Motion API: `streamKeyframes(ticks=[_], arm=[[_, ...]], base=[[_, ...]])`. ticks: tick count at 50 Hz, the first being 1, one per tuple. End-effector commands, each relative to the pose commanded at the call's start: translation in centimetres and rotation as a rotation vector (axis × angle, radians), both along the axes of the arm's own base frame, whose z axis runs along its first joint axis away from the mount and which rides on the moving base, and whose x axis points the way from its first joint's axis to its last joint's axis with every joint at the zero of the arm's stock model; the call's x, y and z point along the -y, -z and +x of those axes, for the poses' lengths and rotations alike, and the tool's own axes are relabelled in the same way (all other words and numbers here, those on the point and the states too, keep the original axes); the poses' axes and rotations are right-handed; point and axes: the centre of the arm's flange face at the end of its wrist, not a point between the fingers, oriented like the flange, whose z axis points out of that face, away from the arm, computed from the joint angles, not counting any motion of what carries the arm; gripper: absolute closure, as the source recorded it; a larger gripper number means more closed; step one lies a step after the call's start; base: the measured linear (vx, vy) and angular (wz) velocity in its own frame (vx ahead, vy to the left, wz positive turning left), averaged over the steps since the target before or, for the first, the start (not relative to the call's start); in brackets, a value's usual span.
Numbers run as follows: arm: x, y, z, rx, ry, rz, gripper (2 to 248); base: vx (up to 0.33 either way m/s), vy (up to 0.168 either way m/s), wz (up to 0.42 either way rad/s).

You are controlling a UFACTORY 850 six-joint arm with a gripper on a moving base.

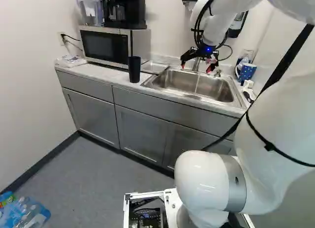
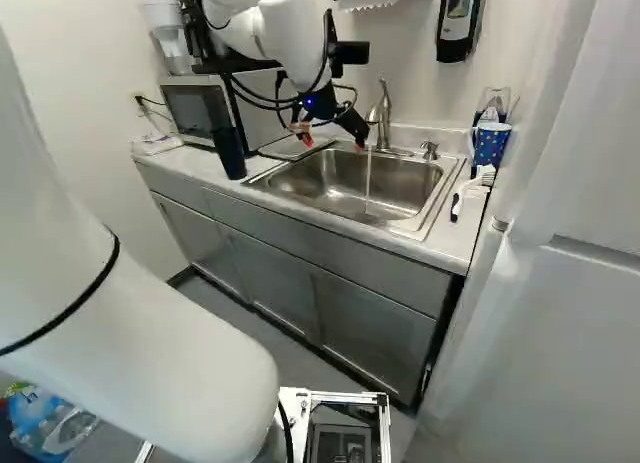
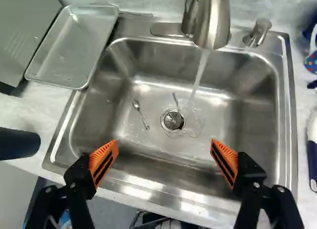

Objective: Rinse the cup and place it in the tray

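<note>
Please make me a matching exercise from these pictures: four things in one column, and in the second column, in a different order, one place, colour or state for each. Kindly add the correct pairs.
A. Tray
B. Fingers
C. Mug
D. Cup

1. Blue with dots
2. Empty, close beside the microwave
3. All black, standing upright
4. Open, above the sink

Pairs: A-2; B-4; C-1; D-3

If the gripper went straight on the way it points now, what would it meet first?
Probably the bottom of the sink near the drain, though the wrist view leaves the depth unclear.
</note>
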Motion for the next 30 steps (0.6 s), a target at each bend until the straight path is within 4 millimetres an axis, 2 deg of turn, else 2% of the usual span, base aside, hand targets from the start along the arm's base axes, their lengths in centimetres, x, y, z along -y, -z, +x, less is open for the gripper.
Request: streamKeyframes(ticks=[5,30], arm=[[0.62,0.05,-0.69,-0.005,0.018,0.002,3],[0.66,0.05,-0.69,-0.005,0.019,0.002,3]], base=[[0.000,0.000,0.000],[0.000,0.000,0.000]])
